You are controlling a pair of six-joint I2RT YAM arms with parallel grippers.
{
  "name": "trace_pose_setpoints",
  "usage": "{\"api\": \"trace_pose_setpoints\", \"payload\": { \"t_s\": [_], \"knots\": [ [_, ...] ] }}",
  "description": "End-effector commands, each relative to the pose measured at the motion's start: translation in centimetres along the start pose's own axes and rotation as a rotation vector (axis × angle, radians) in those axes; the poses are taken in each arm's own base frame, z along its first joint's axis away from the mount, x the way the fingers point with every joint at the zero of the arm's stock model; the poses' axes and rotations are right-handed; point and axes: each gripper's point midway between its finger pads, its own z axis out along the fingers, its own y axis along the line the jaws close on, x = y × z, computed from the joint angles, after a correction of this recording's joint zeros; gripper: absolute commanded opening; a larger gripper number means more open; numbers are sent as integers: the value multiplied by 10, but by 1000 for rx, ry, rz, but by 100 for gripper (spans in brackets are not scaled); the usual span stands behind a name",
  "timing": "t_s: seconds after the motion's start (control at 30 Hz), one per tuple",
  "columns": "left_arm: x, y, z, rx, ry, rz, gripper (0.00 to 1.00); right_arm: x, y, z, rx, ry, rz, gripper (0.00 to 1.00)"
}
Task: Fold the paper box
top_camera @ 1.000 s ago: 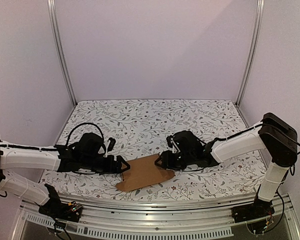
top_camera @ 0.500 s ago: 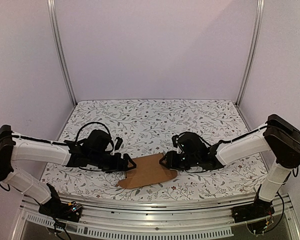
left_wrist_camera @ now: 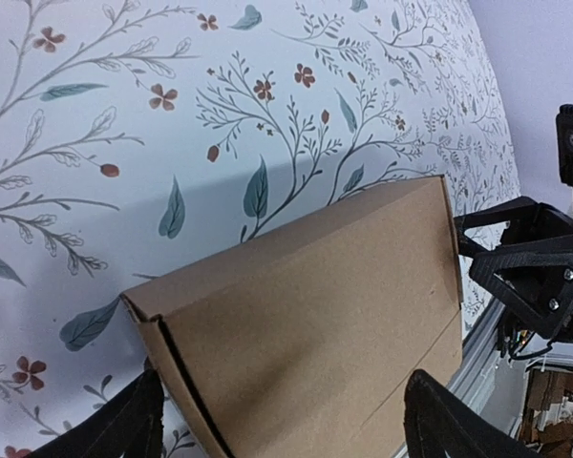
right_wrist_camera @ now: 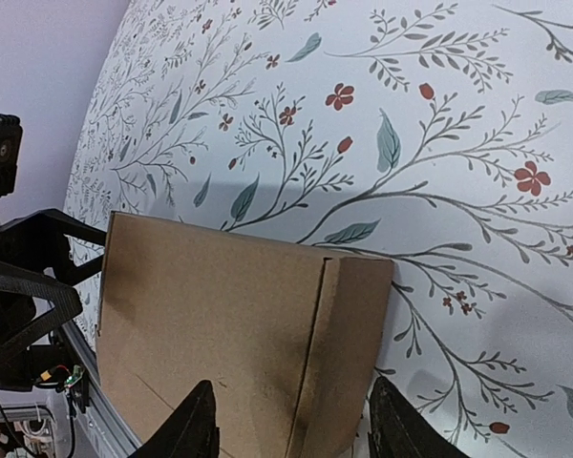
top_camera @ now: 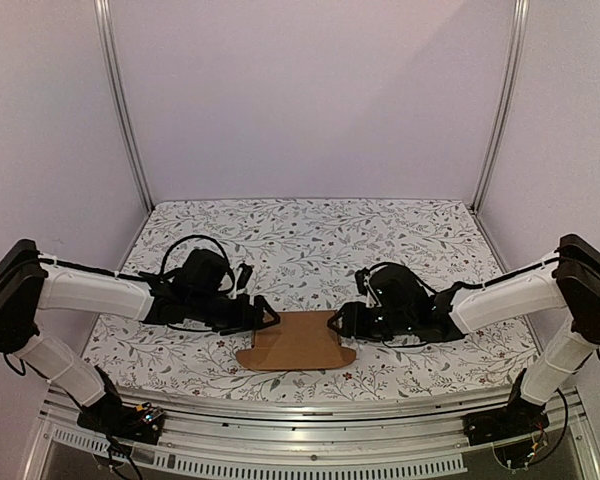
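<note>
The paper box [top_camera: 295, 342] is a brown cardboard box with raised sides lying near the table's front edge, its long side along that edge. My left gripper [top_camera: 267, 318] is low at its left end and my right gripper [top_camera: 338, 326] at its right end. In the left wrist view the box [left_wrist_camera: 315, 305] fills the gap between the wide-open jaws of the left gripper [left_wrist_camera: 284, 382], showing a fold seam at its left corner. In the right wrist view, the right gripper [right_wrist_camera: 291, 385] stands open over a narrow folded flap at the end of the box [right_wrist_camera: 220, 315].
A floral cloth [top_camera: 300, 240] covers the table. The aluminium front rail [top_camera: 310, 415] runs just beyond the box's near edge. Frame posts [top_camera: 125, 110] and pale walls close the back and sides. Each wrist view shows the other gripper beyond the box, the right one [left_wrist_camera: 535, 277] and the left one [right_wrist_camera: 29, 277].
The box has turned from slanted to square with the front edge and shifted slightly right. Both arms moved right with it. The right jaws have widened a little.
</note>
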Motion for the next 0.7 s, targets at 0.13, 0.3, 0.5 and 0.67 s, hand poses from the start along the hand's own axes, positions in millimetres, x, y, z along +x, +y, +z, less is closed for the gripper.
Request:
{"api": "trace_pose_setpoints", "payload": {
  "t_s": [0.13, 0.3, 0.5, 0.67],
  "knots": [
    [0, 15, -9, -69, 4, 17, 85, -1, -9, -6, 20, -11, 2, 48],
    [7, 27, -14, -129, 22, 15, 85, 1, -14, -2, 33, -2, 10, 41],
    [21, 23, -12, -62, 54, -20, 85, 2, -19, 2, 48, 4, 14, 35],
    [26, 17, -10, 14, 46, -46, 86, 4, -24, 5, 56, 10, 19, 31]
  ]
}}
